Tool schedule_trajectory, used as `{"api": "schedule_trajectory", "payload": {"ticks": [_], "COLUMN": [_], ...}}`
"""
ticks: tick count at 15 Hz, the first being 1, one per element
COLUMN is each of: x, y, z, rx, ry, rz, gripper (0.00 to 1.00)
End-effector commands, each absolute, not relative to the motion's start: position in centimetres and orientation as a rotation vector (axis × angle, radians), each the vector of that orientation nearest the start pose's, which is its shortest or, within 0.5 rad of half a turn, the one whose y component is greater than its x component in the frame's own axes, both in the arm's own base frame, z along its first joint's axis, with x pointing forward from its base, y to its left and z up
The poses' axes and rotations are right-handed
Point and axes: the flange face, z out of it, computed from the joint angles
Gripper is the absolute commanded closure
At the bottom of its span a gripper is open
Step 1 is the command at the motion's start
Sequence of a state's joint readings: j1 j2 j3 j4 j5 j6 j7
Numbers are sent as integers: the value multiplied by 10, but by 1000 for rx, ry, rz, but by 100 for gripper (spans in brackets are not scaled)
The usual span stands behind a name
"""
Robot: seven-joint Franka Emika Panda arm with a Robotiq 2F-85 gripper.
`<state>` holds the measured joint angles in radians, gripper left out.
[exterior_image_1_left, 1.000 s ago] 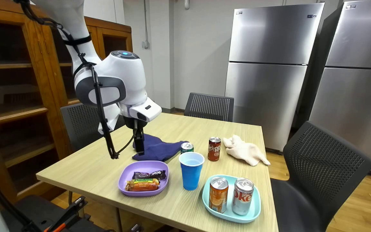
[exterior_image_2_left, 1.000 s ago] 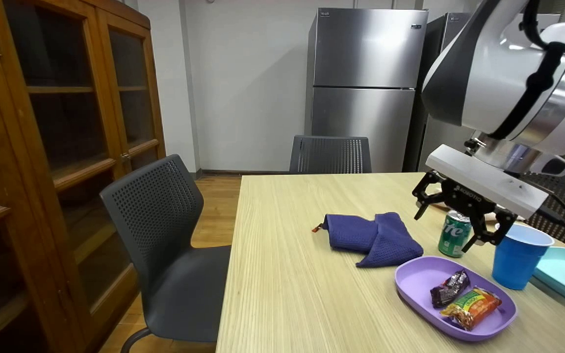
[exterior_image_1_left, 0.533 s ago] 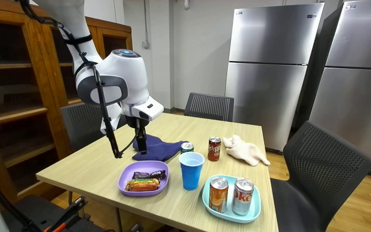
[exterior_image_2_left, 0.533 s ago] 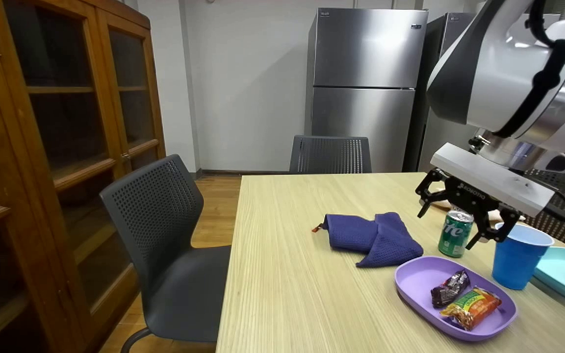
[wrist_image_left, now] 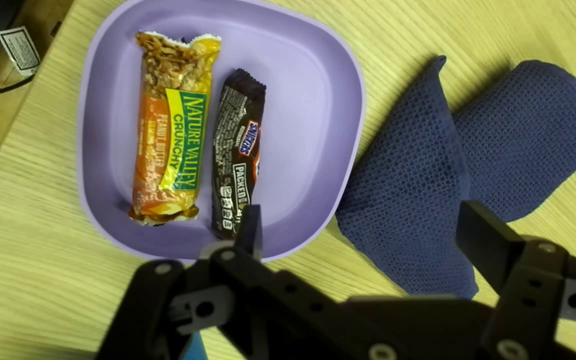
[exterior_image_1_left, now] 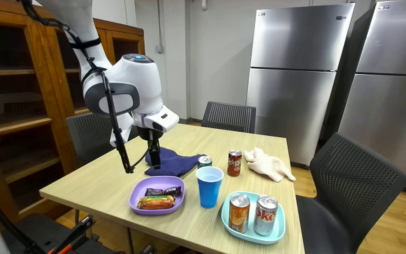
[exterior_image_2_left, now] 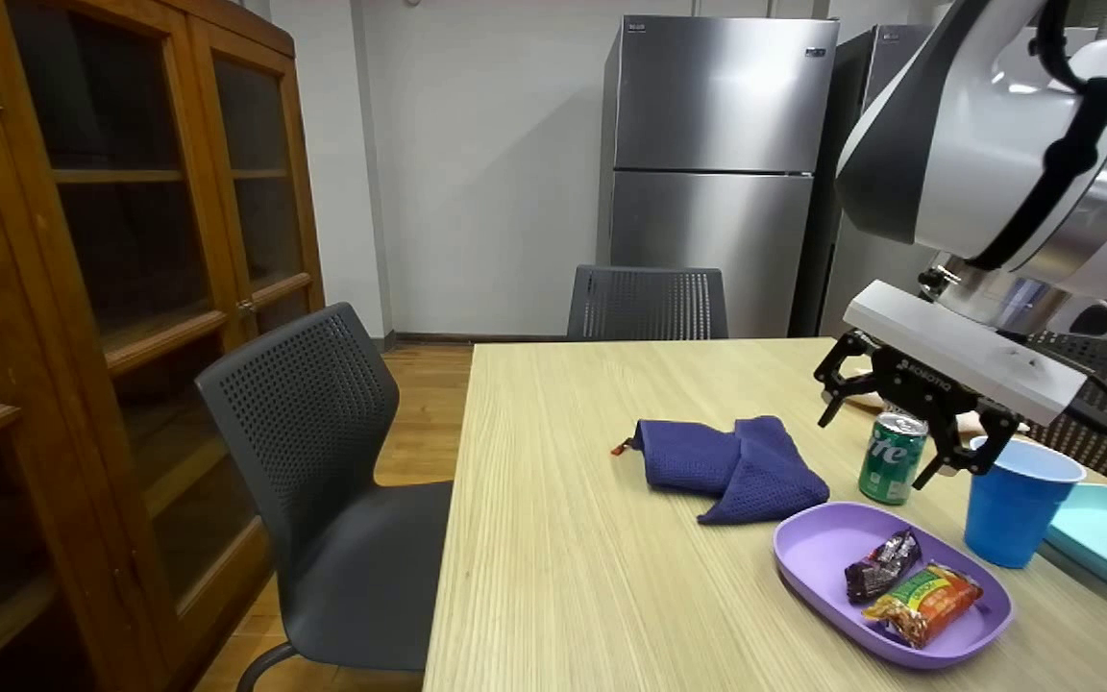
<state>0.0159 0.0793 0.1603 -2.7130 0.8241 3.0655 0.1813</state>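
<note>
On the wood-grain table, nothing had shifted over the past second; the only change came from your white Panda arm, which edged slightly sideways in both exterior views and then stopped. Your Robotiq gripper hung above the table, its jaws spread wide with nothing between them. By appearances, your nudge had altered position alone: no grip had been made, and every item lay undisturbed. The navy waffle-weave towel sat folded right beside the purple plate, overlapped by one jaw in the wrist view, though the gap in height was hard to tell. Near the plate, the blue cup stood upright, with the green soda can upright close by. On the plate rested the wrapped Nature Valley Crunchy peanut butter bar and, just beside it, the slimmer Snickers bar, its lower end meeting the opposite jaw's outline in the wrist view.
</note>
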Motion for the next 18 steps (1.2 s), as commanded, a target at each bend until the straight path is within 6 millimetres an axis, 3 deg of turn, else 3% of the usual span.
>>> {"api": "schedule_trajectory", "payload": {"ticks": [1,7,10,18], "x": [410,410,425,479], "y": [15,15,-2,-44], "z": [221,221,222,236], "rx": [-2662,-2662,-2685,-2760], "ry": [1159,1159,1119,813], "rz": [-308,-308,-342,-371], "gripper": [0,0,0,0]}}
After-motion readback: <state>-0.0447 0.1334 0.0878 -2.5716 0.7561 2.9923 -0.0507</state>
